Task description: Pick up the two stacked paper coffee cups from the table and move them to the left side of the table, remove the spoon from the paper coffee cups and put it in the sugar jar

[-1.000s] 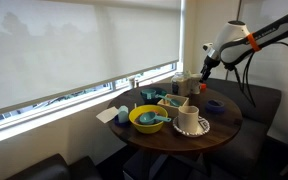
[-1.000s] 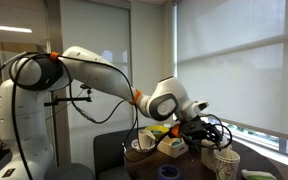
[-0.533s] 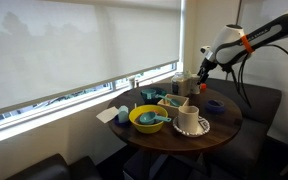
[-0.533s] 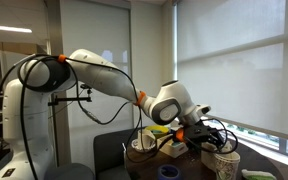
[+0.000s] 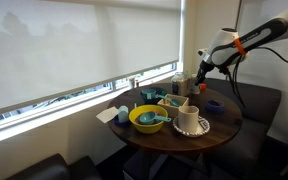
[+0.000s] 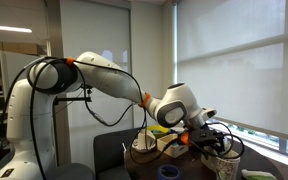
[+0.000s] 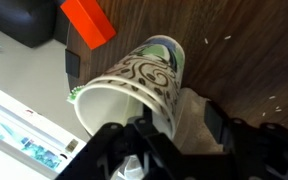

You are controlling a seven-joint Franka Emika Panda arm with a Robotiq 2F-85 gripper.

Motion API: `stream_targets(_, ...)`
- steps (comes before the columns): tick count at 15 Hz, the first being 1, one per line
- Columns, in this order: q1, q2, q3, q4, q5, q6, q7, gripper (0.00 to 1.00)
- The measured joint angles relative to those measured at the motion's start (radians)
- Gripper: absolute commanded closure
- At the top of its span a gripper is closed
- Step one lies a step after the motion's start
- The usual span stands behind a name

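Listing first what is obscured: the spoon cannot be made out in any view. The two stacked paper coffee cups [image 7: 134, 85] read most clearly in the wrist view. In one exterior view they are lost in the small clutter at the far side of the bench [image 5: 220, 126], beside the gripper [image 5: 199, 84]. The wrist view shows the lower rim of the cups cut by the dark, blurred fingers [image 7: 220, 128]. A pale, cloth-like patch [image 7: 196, 112] beside the cups is too soft to identify. In an exterior view a cream cup [image 6: 224, 164] is cropped by the bottom edge, and it is one of the paper coffee cups.

Surroundings:
- An orange-red block [image 7: 87, 22] lies just beyond the cups.
- A black object [image 7: 24, 20] is cut off at the corner.
- A yellow bowl [image 5: 147, 118] holds teal utensils.
- A cream mug [image 5: 189, 119] stands on a saucer.
- A small blue dish [image 5: 215, 105] sits near the arm's side.
- The white arm [image 6: 94, 75] arches over the bench and masks much of it.

Cups: white-cream with brown swirl print, on the wood directly below the gripper [image 7: 174, 126]. The long axis runs from the wide mouth at lower left to the narrow base at upper right, mouth towards the camera. They stand upright.

Jaws: partly closed and closing, either side of the near rim, with nothing visibly clasped.
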Motion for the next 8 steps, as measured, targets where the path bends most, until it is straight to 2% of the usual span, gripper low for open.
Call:
stream_targets(4,-0.006,-0.004,0.017,0.032,0.044,-0.114,-0.010,1.00)
stream_targets(8,-0.011,-0.011,0.017,0.058,0.046,-0.193,0.004,1.00)
